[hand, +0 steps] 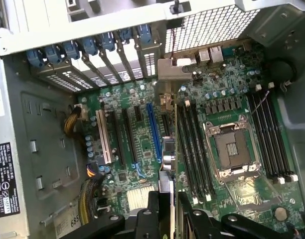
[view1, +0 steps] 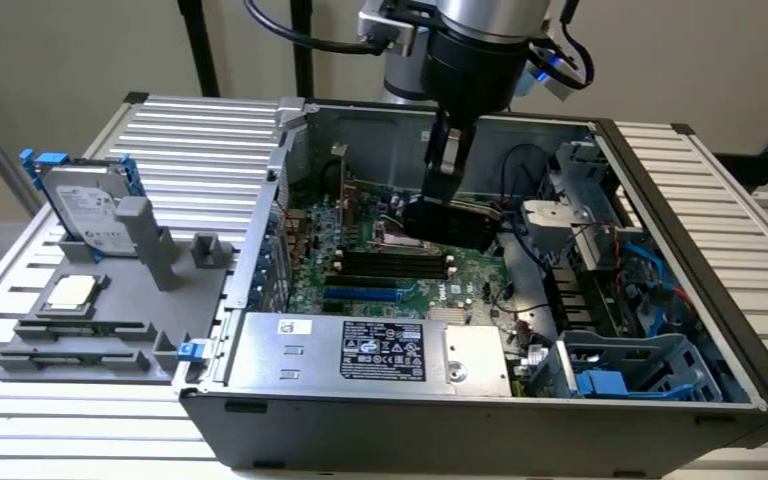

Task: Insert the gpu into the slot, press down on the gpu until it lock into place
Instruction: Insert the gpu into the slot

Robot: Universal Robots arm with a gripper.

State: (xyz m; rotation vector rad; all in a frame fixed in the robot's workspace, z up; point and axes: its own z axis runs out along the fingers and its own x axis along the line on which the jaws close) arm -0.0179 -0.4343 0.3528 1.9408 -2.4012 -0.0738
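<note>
Gripper [view1: 440,200], fingers clamped on the gpu [view1: 458,224], holds it over the motherboard's [view1: 475,280] middle, short of the blue slot [view1: 361,295] by the edge nearest the power supply [view1: 357,350]; insertion appears in hand, demanding exact edge-to-slot alignment.

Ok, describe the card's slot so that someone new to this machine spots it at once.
Look inside the open computer case, at the green motherboard lying on its floor. Beside the bank of long black memory slots runs a row of parallel expansion connectors. The slot is the one bright-blue strip in that row; its neighbours are a white connector and black ones.
</note>
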